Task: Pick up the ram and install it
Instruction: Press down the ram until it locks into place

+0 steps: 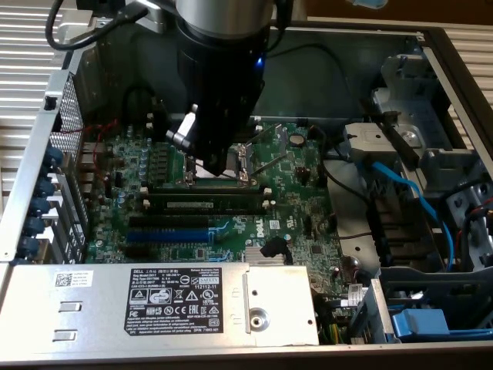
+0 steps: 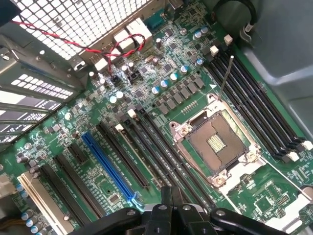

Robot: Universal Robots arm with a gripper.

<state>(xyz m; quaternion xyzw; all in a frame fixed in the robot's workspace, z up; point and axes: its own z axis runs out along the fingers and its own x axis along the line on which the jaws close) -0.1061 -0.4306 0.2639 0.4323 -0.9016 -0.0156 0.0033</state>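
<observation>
Case walls [image 1: 46,146] around motherboard [image 1: 304,200]

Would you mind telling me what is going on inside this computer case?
The robot arm's gripper is shut, holding nothing visible, low over the green motherboard of an open computer case. The long green ram stick with a white label appears seated in a black slot, apart from the gripper.

I see the ram [image 1: 206,203] standing edge-up in a black memory slot [image 1: 254,208], mid motherboard [image 1: 308,231]. It's a dark stick with a white label strip. Can't tell if it's latched.
</observation>
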